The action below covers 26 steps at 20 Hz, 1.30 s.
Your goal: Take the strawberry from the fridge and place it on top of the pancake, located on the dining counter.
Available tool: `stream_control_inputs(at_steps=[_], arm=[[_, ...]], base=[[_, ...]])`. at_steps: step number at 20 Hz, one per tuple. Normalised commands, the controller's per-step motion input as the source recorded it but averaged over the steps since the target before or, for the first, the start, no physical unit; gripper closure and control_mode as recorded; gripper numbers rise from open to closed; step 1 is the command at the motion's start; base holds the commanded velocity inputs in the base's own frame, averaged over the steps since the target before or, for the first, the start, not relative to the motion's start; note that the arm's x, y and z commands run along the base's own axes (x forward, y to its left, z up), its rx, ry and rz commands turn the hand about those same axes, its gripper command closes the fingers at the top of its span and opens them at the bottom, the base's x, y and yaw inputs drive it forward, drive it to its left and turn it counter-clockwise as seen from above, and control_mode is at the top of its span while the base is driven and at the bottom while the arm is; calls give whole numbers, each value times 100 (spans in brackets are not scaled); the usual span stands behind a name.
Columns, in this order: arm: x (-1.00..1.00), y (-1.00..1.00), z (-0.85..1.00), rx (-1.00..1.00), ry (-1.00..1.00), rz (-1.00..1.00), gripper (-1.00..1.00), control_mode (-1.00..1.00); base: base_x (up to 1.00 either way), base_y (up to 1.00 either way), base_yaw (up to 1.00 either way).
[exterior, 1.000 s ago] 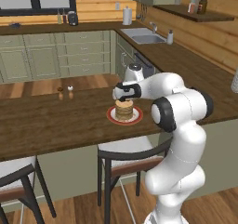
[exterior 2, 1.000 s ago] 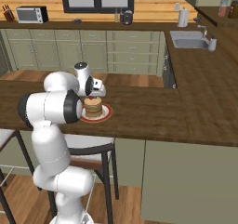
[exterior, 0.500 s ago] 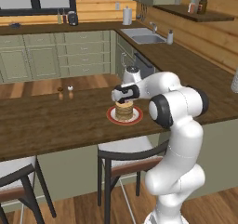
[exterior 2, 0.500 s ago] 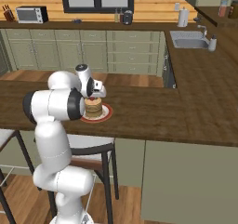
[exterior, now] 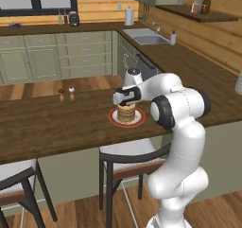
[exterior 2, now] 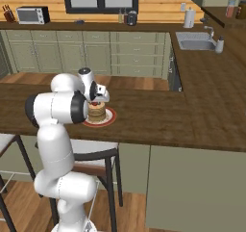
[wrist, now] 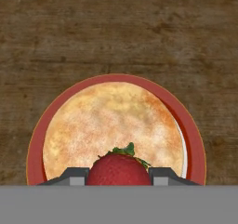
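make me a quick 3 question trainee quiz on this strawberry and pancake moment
1. True or false: the gripper is shut on the strawberry.
2. What lies directly beneath the pancake?
A. bare wood of the dining counter
B. a red plate
C. a stool seat
3. Fill in: in the hand view, the strawberry's green leaves point toward the ____.

Key:
1. True: a finger sits on each side of it.
2. B: the plate's rim rings the pancake on the counter.
3. Pancake.
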Motion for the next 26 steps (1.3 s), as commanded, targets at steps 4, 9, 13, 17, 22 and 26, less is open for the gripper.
stream_control_inputs(at_steps=[4, 9, 13, 17, 22, 26], arm=[[0, 0, -8, 0, 0, 0, 100, -100], [0, 0, 0, 0, 0, 0, 100, -100], [0, 0, -1, 0, 0, 0, -100, -100], [0, 0, 0, 0, 0, 0, -100, -100], [0, 0, 0, 0, 0, 0, -100, -100], [-1, 0, 25, 0, 0, 0, -100, -100]], base=[[0, 0, 0], [0, 0, 0], [0, 0, 0], [0, 0, 0], [0, 0, 0], [0, 0, 0]])
